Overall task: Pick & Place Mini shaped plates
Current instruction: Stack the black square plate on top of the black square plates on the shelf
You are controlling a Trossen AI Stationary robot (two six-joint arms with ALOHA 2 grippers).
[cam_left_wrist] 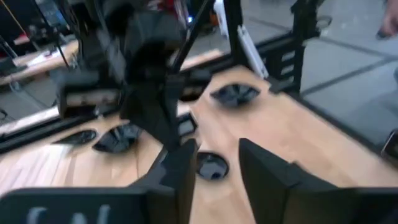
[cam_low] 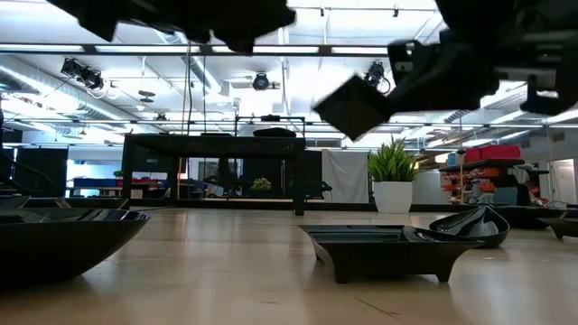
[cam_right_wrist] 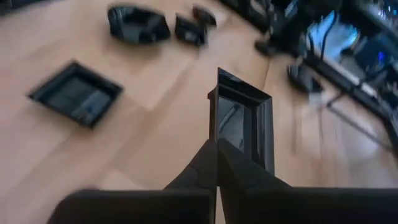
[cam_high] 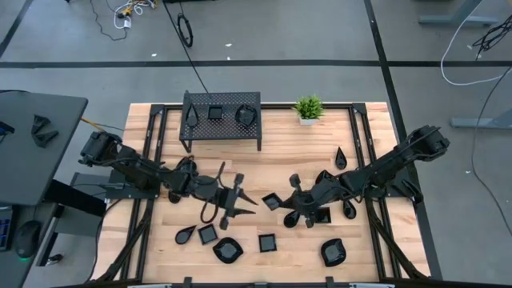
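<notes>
Small glossy black plates lie scattered on the near half of the wooden table: a square one (cam_high: 267, 242), a rounded one (cam_high: 227, 250) and a teardrop (cam_high: 186, 234), with more to the right (cam_high: 333, 253). Three plates (cam_high: 214, 112) rest on top of the black perforated rack (cam_high: 222, 128). My right gripper (cam_high: 280, 202) is over the table's middle, shut on a square plate (cam_right_wrist: 242, 121). My left gripper (cam_high: 238, 198) hovers just left of it, open and holding nothing (cam_left_wrist: 217, 168). My right gripper pinches the square plate by one edge of its rim (cam_right_wrist: 217, 138) between its two fingers, reaching in from the table's right. The plate is lifted clear of the table and stands tilted on edge beyond the fingertips (cam_low: 357, 106).
A small green potted plant (cam_high: 308, 108) stands at the far edge, right of the rack. Black frame rails (cam_high: 362, 136) run along both sides of the table. More plates (cam_high: 341, 157) lie under and beside the right arm. Bare wood shows between the rack and the grippers (cam_high: 264, 172).
</notes>
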